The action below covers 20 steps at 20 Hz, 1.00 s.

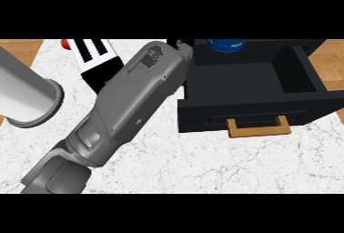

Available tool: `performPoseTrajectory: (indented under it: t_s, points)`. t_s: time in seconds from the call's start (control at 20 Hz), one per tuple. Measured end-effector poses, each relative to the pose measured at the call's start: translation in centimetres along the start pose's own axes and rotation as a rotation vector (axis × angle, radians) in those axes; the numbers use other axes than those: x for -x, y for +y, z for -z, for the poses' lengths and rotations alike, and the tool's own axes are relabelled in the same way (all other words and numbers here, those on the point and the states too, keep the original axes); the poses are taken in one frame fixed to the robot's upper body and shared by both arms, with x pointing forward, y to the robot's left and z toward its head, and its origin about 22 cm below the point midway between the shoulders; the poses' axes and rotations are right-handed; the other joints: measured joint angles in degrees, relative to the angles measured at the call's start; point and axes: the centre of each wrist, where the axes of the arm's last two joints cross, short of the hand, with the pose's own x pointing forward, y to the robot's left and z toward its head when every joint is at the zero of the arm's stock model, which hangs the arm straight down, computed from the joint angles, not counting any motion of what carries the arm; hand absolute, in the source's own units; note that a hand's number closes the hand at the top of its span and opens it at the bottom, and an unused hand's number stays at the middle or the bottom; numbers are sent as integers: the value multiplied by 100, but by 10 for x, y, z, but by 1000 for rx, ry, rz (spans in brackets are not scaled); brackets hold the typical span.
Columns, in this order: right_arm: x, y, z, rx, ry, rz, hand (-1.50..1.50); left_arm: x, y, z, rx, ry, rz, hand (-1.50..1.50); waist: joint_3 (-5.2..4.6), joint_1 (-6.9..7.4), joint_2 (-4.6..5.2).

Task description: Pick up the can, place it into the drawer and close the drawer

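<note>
Left hand at far edge of view, nearly all hidden behind own forearm; can't tell whether open, shut or holding anything. Can blue, just right of hand, at far end of open drawer, cut off by view's edge; poss. already inside the far end, not clear from this angle. Drawer well out toward near side, wooden handle on near face. Risks from here: (1) w/ hand unseen, misjudged grasp or release, clipping can on drawer's far-left wall or tipping it, forearm lying right along that wall. (2) Forearm sweeping black-and-white box just left of it on withdrawal, the two touching or nearly so. (3) Shutting drawer w/ can not fully in or standing too tall → jam against housing, or can knocked over. (4) Off-centre push on handle from a left-side arm → drawer skewing, or whole unit sliding on counter. Grey cylinder at far left, well apart, no issue. Right hand not in view.
</note>
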Motion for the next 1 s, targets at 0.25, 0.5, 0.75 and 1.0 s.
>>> performPoseTrajectory:
  t_s: [0.25, 0.5, 0.75, 1.0]
  points:
    - [4, 1, 4, -5, -2, 13, -150, 5, -6, 0, -18, 24, 23, 150, 3, -63, 12]
    - [-1, 3, 5, -11, -3, 13, -150, 15, -8, -1, -36, 47, 50, 150, 3, -115, 22]
    - [-2, -1, 8, -22, 1, 1, -150, 26, -7, -2, -63, 55, 100, -150, 5, -156, 35]
    - [-5, 2, 6, -25, -3, 3, -150, 33, -6, -2, -108, 63, 122, -150, 5, -205, 46]
